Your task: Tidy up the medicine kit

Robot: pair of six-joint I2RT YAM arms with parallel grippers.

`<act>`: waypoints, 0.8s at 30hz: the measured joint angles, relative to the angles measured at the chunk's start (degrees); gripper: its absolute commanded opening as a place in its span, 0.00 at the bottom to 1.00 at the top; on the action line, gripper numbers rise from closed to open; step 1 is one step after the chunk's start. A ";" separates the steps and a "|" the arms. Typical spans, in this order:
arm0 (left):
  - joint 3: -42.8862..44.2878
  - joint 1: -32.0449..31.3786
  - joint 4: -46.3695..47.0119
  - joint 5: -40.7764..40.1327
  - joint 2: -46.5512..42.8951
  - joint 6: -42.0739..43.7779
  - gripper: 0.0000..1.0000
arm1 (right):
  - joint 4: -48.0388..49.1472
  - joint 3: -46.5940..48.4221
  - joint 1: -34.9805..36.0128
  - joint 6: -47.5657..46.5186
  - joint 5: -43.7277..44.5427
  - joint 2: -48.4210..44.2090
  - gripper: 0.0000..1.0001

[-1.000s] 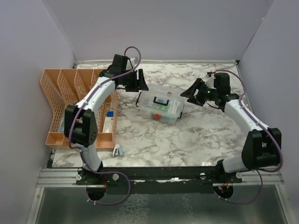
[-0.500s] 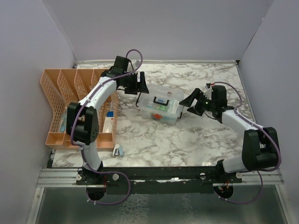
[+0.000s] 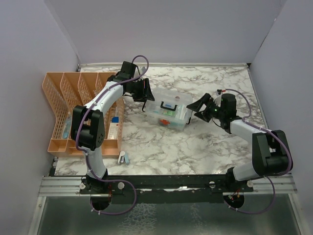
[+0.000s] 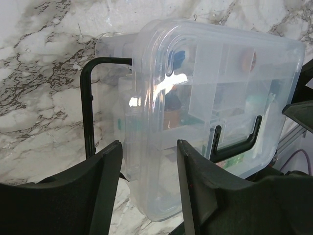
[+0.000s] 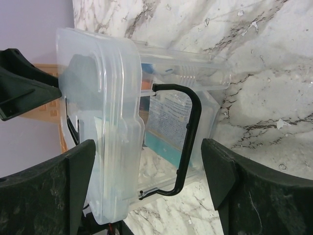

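Squarely at the marble table's (image 3: 205,144) centre sits the medicine kit (image 3: 168,112), lid on. The left gripper (image 3: 145,94), at the kit's 10 o'clock end, straddles that end with jaws part-spread; whether it pinches I cannot tell. At 3 o'clock, the right gripper (image 3: 196,108) gapes wide astride the black clip (image 5: 188,137).

A white marble-patterned tabletop (image 3: 146,142) with grey veins fills the middle of the enclosure. Plain pale lavender walls close it in: a back wall (image 3: 166,29), a left wall (image 3: 24,98) and a right wall (image 3: 288,73). An aluminium rail (image 3: 63,185) runs along the near edge, with a dimpled metal floor plate (image 3: 166,218) below it. The light is soft and even, casting faint shadows.
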 measured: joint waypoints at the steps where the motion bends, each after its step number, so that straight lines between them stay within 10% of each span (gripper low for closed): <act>1: -0.02 0.00 0.02 0.00 0.00 -0.11 0.48 | 0.31 0.00 0.11 0.22 0.11 0.24 0.89; 24: -0.20 0.13 0.20 0.02 0.02 -1.25 0.55 | 9.73 1.95 1.29 5.33 -0.90 8.52 0.90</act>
